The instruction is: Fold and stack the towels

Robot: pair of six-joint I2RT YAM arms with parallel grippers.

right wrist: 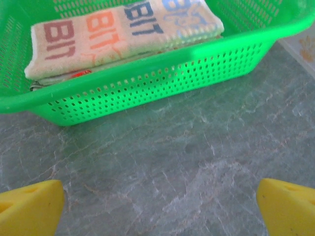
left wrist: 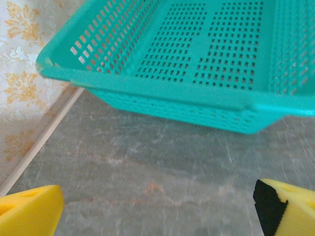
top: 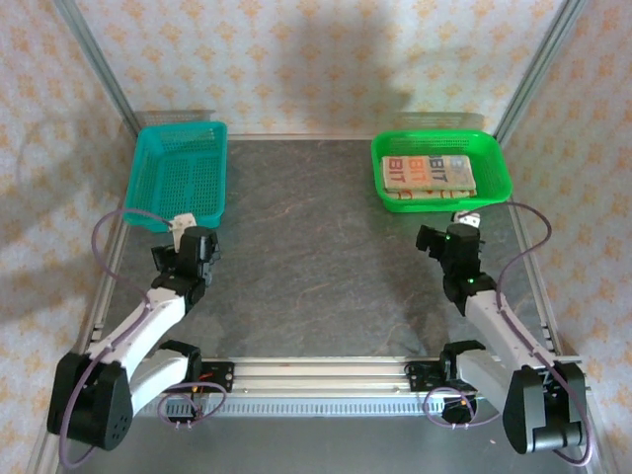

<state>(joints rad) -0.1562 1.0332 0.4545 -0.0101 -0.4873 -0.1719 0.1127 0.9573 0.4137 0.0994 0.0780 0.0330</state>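
Observation:
Folded towels (top: 428, 174) lie stacked in the green basket (top: 494, 163) at the back right, the top one cream with coloured "BIT" letters. In the right wrist view the towels (right wrist: 123, 34) sit inside the green basket (right wrist: 157, 73), just beyond my right gripper (right wrist: 160, 206), whose yellow fingers (right wrist: 29, 206) stand wide apart over bare table. My right gripper (top: 464, 219) hovers just in front of that basket. My left gripper (top: 182, 226) stands open in front of the teal basket (top: 183, 173). The left gripper (left wrist: 157, 209) has nothing between its fingers (left wrist: 29, 209).
The teal basket (left wrist: 197, 64) at the back left has nothing in it. The grey stone-pattern table (top: 316, 257) spreads between the two arms. Patterned walls and metal frame posts (top: 94, 59) close in the back and sides.

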